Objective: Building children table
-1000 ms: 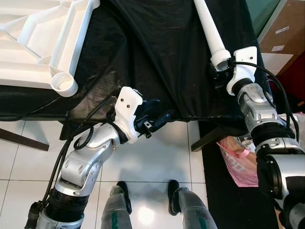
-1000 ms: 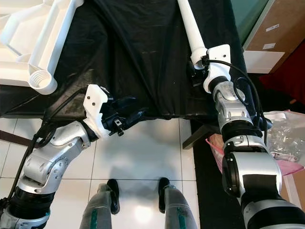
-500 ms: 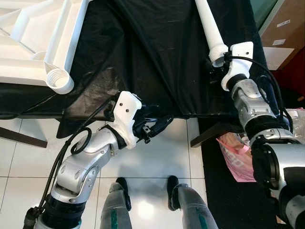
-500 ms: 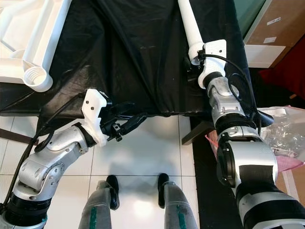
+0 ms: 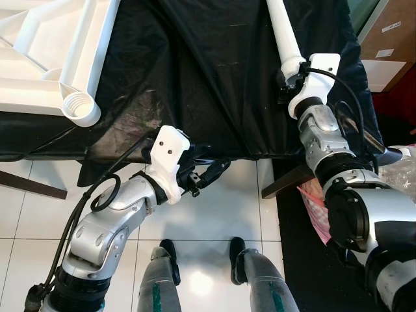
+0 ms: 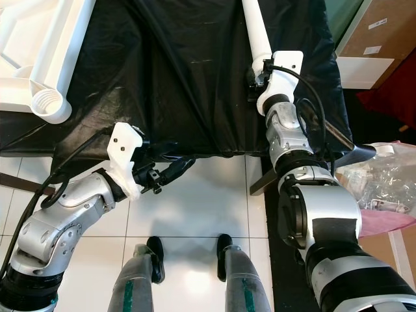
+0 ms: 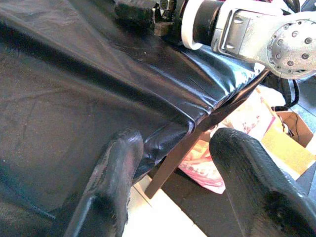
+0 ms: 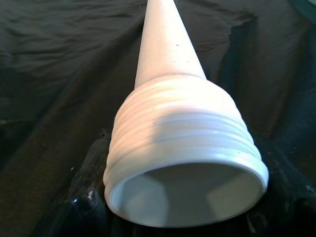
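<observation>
An upturned white plastic table top point(image 5: 45, 58) lies at the far left of a table draped in black sheet point(image 5: 208, 78), its threaded socket point(image 5: 81, 109) near the front edge. A white table leg point(image 5: 281, 29) lies at the far right, threaded end point(image 8: 182, 148) toward me. My right gripper point(image 5: 286, 81) is shut on that threaded end, a black finger point(image 8: 84, 207) on either side. My left gripper point(image 5: 209, 170) hangs open at the table's front edge, just below the sheet's hem, with nothing between its fingers point(image 7: 113, 173).
White tiled floor point(image 5: 221, 214) lies below the table edge, with my feet point(image 5: 170, 250) on it. A dark mat, a pink plastic bag point(image 5: 315, 208) and a cardboard box point(image 5: 390, 32) crowd the right side. A dark wooden table leg point(image 5: 286, 183) stands beside the bag.
My right wrist has swung left and lined up behind the leg's threaded end. The left gripper has dropped slightly below the table edge. The camera has shifted a little.
</observation>
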### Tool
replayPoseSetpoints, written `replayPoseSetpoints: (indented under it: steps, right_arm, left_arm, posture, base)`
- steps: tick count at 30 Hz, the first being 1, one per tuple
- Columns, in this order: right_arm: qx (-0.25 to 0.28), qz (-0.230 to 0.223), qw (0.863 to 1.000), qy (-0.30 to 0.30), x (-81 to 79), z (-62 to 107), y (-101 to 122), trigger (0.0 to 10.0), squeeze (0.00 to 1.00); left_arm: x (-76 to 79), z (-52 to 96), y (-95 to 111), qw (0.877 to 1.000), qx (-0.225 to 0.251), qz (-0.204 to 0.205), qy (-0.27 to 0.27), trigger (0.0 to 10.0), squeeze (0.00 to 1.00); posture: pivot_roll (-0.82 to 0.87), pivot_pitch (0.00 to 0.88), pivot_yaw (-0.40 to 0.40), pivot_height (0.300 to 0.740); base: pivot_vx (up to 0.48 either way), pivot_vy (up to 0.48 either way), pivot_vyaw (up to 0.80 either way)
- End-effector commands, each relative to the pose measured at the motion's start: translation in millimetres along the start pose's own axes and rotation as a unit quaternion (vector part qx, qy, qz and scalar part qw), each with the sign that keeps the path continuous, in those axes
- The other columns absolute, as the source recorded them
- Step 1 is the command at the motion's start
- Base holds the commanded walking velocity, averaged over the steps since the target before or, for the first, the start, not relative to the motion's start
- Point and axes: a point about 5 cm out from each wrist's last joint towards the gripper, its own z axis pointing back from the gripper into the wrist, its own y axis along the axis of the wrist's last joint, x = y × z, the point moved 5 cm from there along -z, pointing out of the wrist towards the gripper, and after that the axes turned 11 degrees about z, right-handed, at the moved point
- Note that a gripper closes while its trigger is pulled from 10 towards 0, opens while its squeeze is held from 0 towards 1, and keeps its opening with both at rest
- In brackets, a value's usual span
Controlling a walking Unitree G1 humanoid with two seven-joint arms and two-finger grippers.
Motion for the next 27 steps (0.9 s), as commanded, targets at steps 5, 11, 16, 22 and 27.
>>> replayPoseSetpoints:
  steps: [5,11,16,22,27]
  right_arm:
    - [-0.015,-0.019,1.0,0.01,-8.1,5.9,-15,0.0,0.0]
    - [0.046,-0.018,0.999,-0.001,-1.9,8.8,3,10.0,0.0]
    - [0.099,0.011,0.995,-0.025,6.3,17.7,17,10.0,0.0]
    - [0.152,0.048,0.986,-0.039,9.5,46.8,28,10.0,0.0]
    - [0.154,0.044,0.987,-0.029,0.6,69.3,20,10.0,0.0]
  left_arm:
    - [1.9,2.3,-5,1.0,-0.012,0.004,-0.006,10.0,0.0]
    - [-3.0,-3.7,-3,1.0,-0.005,0.005,-0.005,10.0,0.0]
    - [-6.2,-9.4,-1,1.0,0.001,0.003,-0.007,10.0,0.0]
    - [-16.8,-18.2,7,1.0,0.017,0.006,0.003,10.0,0.0]
    - [-25.1,-23.5,9,1.0,0.025,-0.003,0.011,10.0,0.0]
  posture:
    - [0.19,0.418,-0.006,0.74]
    - [0.14,0.401,-0.008,0.74]
    - [0.12,0.381,-0.004,0.74]
    - [0.08,0.334,0.002,0.74]
    - [0.07,0.304,0.002,0.74]
  base:
    - [0.0,0.0,0.0]
    - [0.0,0.0,0.0]
    - [0.0,0.0,0.0]
    - [0.0,0.0,0.0]
    - [0.0,0.0,0.0]
